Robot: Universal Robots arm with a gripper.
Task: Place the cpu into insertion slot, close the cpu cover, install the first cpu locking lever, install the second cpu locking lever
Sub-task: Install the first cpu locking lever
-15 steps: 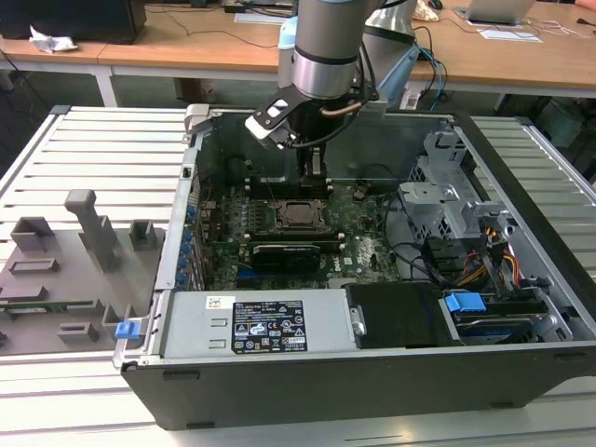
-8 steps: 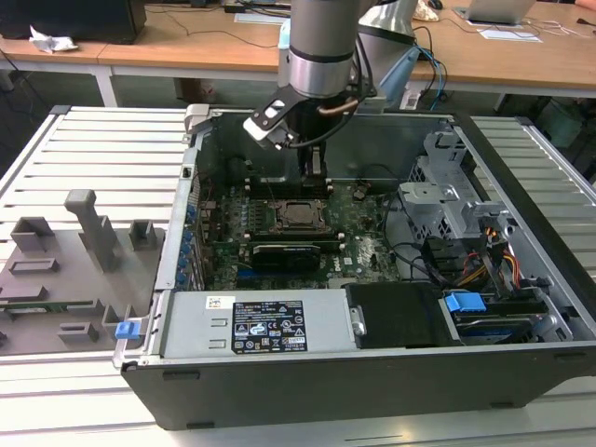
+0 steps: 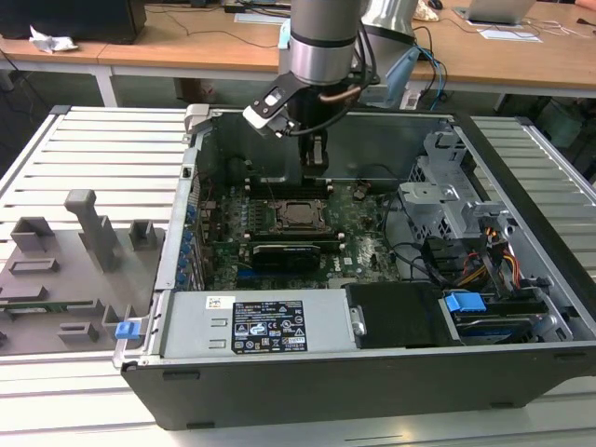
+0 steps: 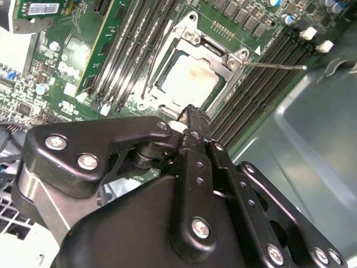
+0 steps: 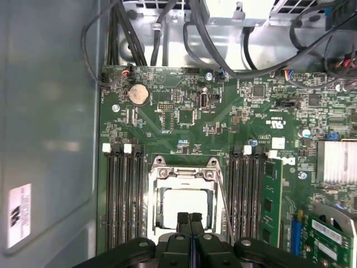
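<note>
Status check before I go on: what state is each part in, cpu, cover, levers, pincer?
cpu: seated in the socket, top up.
cpu cover: down flat around the cpu.
locking lever: unlatched, sticking out from a socket corner.
other locking lever: lying along the socket, latch unclear.
pincer: shut, close above the socket.
computer case: open, side panel off.

Straight above the cpu cover point(image 5: 184, 174) the space is open, and my gripper point(image 5: 189, 219) hangs there with its fingers pressed together. Low memory slots point(image 5: 124, 195) flank the cover on both sides. A thin lever point(image 4: 276, 66) juts out beside it. The case wall point(image 5: 50, 123) rises beyond one bank of slots, and the cables point(image 5: 124, 28) run well apart from the cover.
</note>
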